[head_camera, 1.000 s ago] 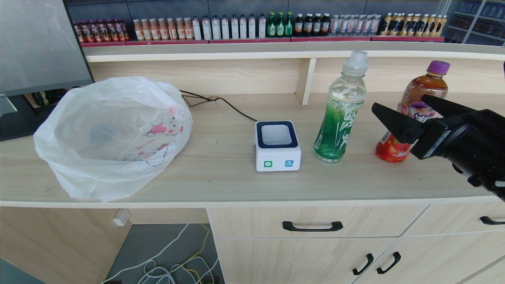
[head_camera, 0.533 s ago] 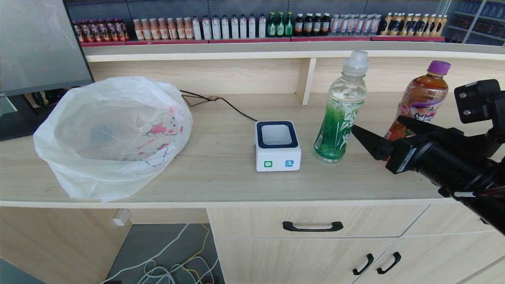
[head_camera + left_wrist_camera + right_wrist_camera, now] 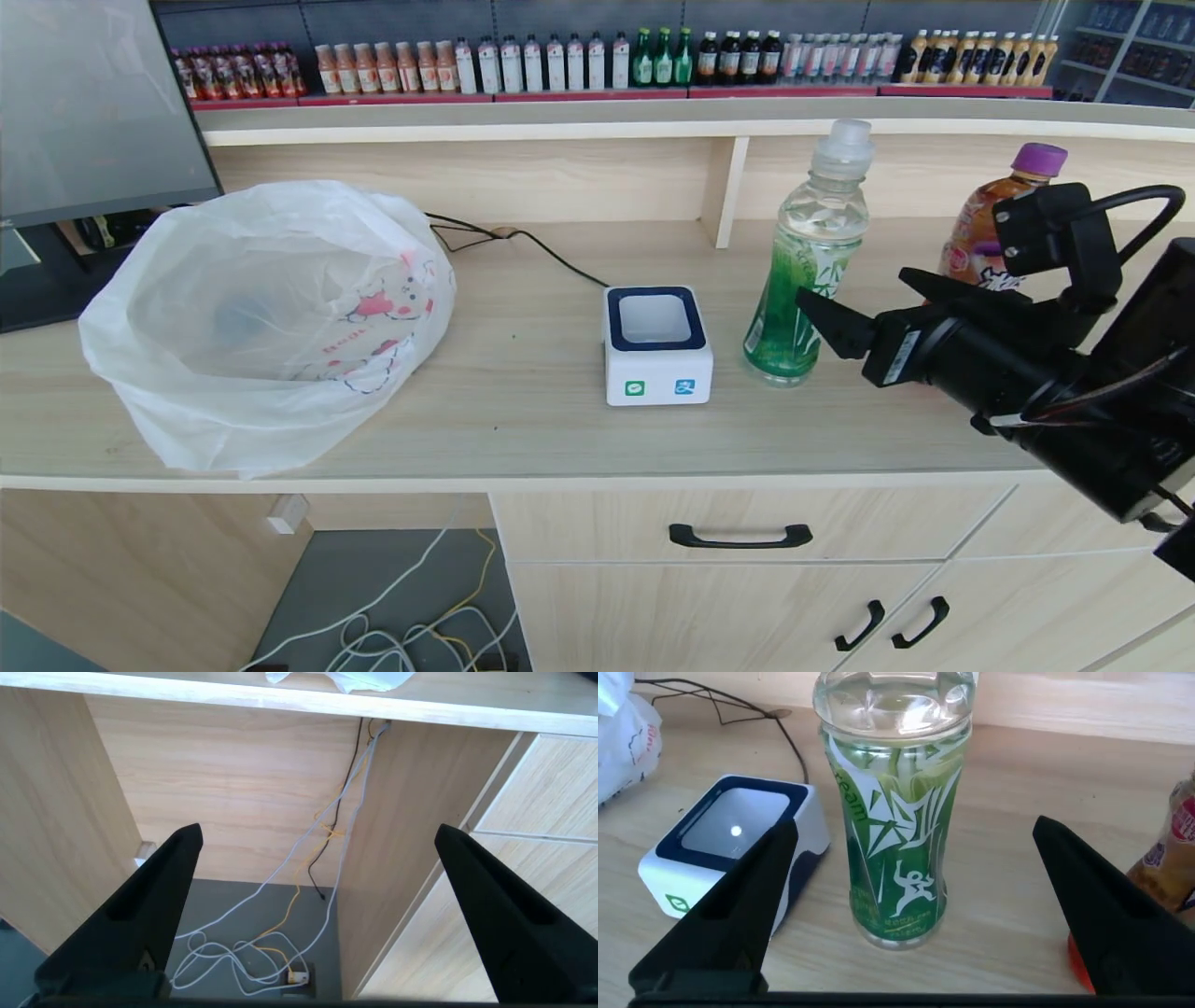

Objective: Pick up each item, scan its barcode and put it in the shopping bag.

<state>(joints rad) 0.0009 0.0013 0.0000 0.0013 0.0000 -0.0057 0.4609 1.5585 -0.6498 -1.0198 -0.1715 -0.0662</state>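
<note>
The counter (image 3: 523, 420) is lit brightly and evenly from above; only soft, faint shadows are cast beside the green bottle (image 3: 805, 280) and shopping bag (image 3: 271, 317), and a small glare spot is caught on the scanner (image 3: 738, 849) window

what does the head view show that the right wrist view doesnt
Only the head view: the shopping bag's open mouth, the drawers under the counter, the stocked shelf behind, and the tea bottle's purple cap.
Only the right wrist view: a bright spot of light in the scanner's window, and the green bottle centred between the open right hand's fingers.
Both: the green bottle, the scanner, its cable, an edge of the shopping bag and part of the tea bottle.
</note>
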